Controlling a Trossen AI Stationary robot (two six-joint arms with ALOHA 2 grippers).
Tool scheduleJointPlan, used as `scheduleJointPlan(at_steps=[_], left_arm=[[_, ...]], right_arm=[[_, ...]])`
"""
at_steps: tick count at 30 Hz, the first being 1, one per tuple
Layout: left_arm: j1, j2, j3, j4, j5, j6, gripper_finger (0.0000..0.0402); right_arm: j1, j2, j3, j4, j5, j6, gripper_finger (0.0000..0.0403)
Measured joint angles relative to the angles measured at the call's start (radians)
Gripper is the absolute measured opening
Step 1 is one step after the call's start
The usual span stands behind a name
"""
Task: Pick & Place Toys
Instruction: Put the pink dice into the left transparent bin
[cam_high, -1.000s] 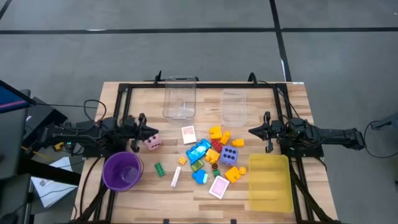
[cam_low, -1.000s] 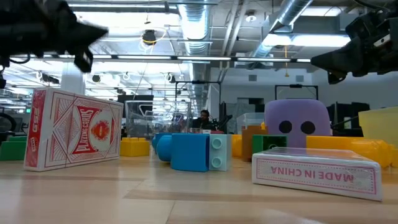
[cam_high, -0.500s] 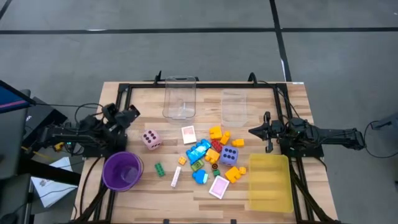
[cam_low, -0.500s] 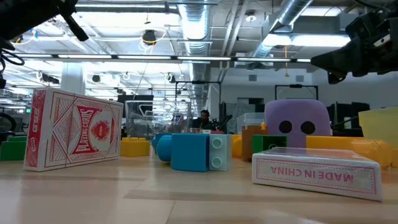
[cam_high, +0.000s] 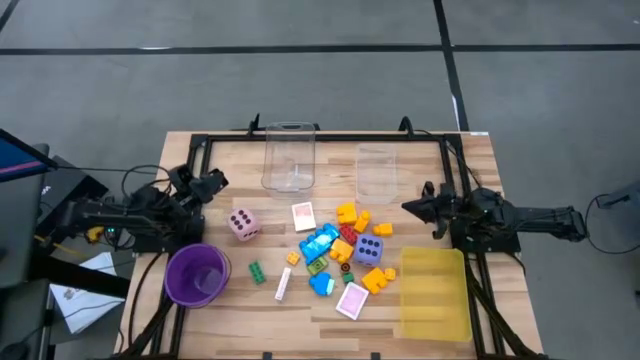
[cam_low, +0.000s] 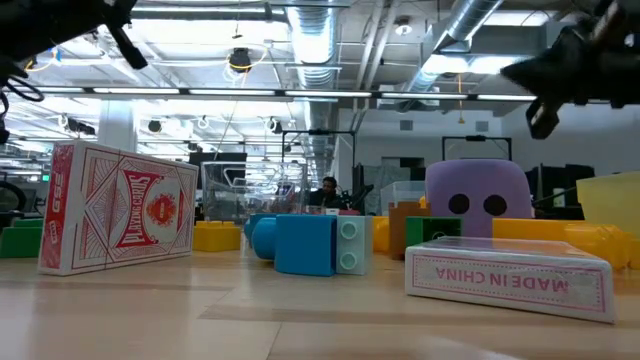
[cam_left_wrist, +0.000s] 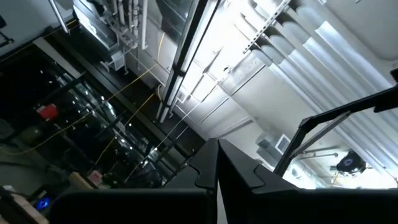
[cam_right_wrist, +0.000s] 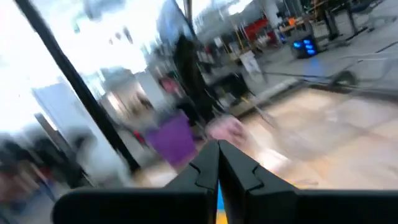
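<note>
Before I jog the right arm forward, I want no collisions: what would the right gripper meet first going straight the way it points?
Probably nothing soon. The right gripper, shut, points toward the table's left, above the yellow blocks; the pink die lies farther along, though height is unclear.

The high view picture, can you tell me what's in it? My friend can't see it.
Colourful toys lie heaped mid-table, a pink dice apart on their left. Two clear boxes stand behind, a purple cup front left, a yellow tray front right. The left claw and right claw wait shut at the sides, empty.
</note>
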Motion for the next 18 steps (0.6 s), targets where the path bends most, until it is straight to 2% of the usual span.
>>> scheduleJointPlan(at_steps=[3,9,14,18], left_arm=[[0.000,0.045,0.022,0.013,-0.009,0.001,0.0003],[0.000,0.129,0.092,0.033,-0.039,0.070,0.0029],[0.000,0.199,0.225,0.046,-0.045,0.179,0.0096],[0.000,0.270,0.353,0.030,-0.033,0.310,0.0172]], right_arm=[[0.000,0.000,0.000,0.079,0.016,0.137,0.0004],[0.006,0.001,0.016,0.262,0.022,0.148,0.0004],[0.002,0.000,0.055,0.429,0.033,0.148,0.0006],[0.000,0.000,0.101,0.434,0.074,0.148,0.0034]])
